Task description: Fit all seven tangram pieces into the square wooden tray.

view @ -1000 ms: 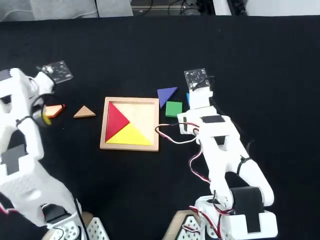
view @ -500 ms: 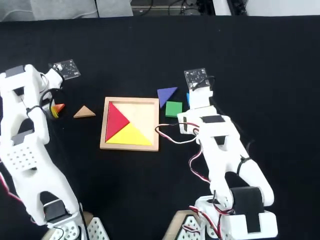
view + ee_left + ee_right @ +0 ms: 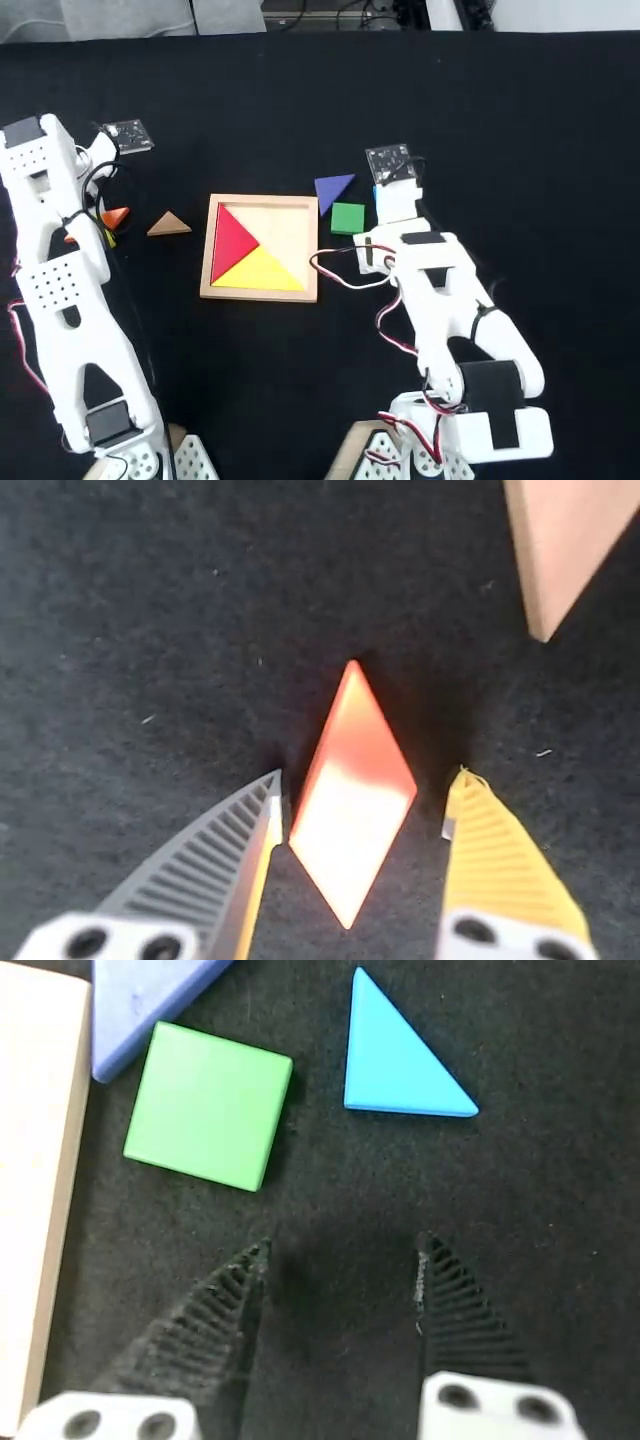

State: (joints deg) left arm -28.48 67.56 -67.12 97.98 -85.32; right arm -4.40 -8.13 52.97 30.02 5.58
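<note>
The square wooden tray [image 3: 212,285] holds a red triangle [image 3: 233,240] and a yellow triangle [image 3: 262,270]. Left of it lie a tan triangle [image 3: 168,225] and an orange parallelogram [image 3: 115,216]. My left gripper [image 3: 368,778] is open and low over the orange parallelogram [image 3: 352,790], one finger on each side of it. Right of the tray lie a purple triangle [image 3: 333,188] and a green square [image 3: 347,217]. My right gripper [image 3: 343,1250] is open over bare cloth, just short of the green square [image 3: 208,1105] and a light blue triangle [image 3: 395,1055].
Black cloth covers the table. The tan triangle [image 3: 560,540] lies just beyond the orange piece. The tray's edge [image 3: 35,1160] and the purple triangle [image 3: 150,995] lie beside the green square. Free cloth stretches in front of the tray and far right.
The left arm has swung up and in, bringing its gripper down around the orange parallelogram. The right arm has shifted only slightly.
</note>
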